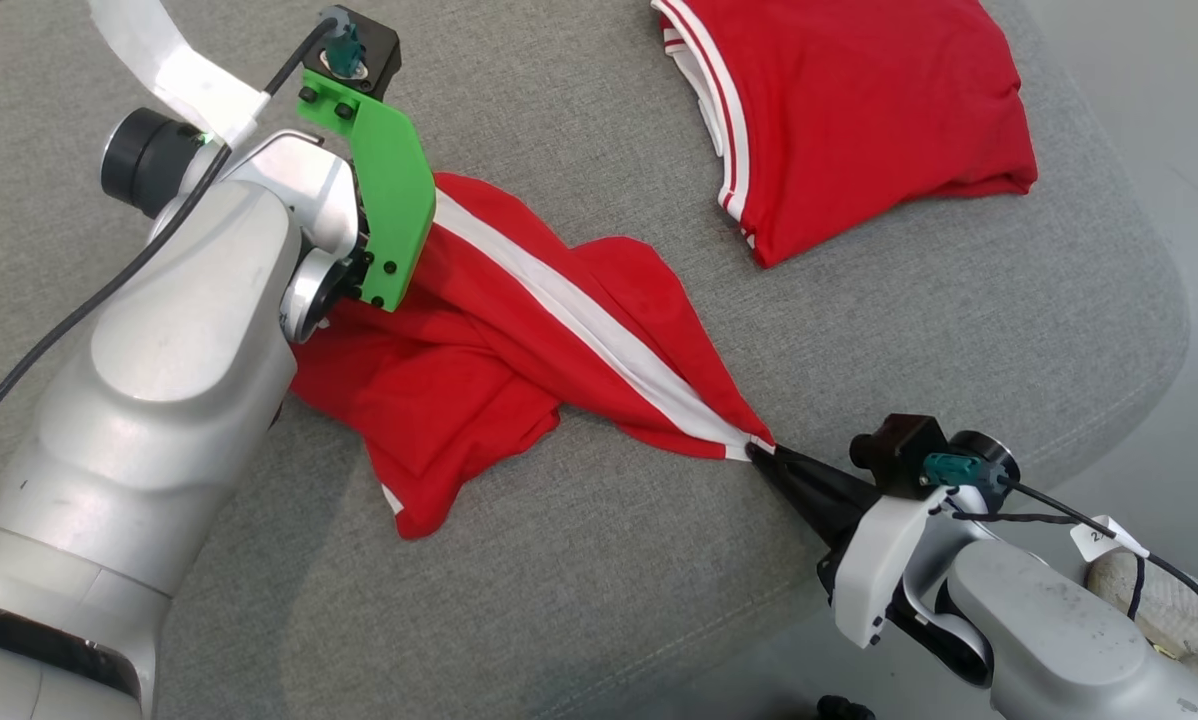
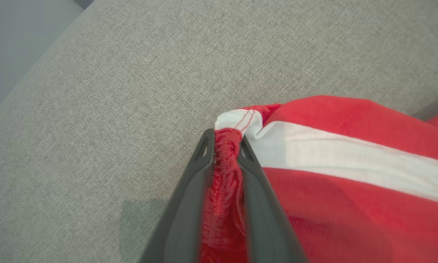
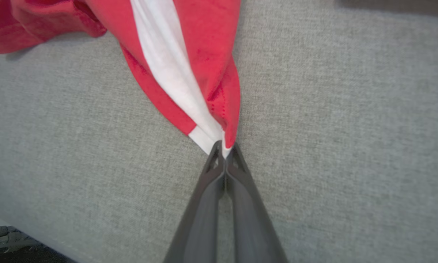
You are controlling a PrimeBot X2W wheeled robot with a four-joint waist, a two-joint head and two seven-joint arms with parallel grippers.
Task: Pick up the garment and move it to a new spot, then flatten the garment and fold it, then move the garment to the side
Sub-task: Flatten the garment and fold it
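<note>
**Both hands gripping the red garment on the cushion**

The left hand [image 2: 224, 140] is clamping a bunched red edge of the garment [image 1: 519, 340], just beside one end of its white stripe [image 1: 579, 300]. The garment is lying crumpled and drawn out across the grey cushion [image 1: 599, 620]. The right hand [image 1: 759, 450] is pinching the stripe's other end, fingers together on the cloth. A folded red garment [image 1: 859, 110] is lying further back, apart.

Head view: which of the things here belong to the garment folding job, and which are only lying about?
Belongs to the job:
crumpled red garment with a white stripe
left jaws, shut on its bunched edge
right jaws, shut on the stripe's end
grey cushion, the work surface

Just lying about:
folded red garment, apart at the far right
pale lumpy thing beyond the cushion edge, unclear
</note>
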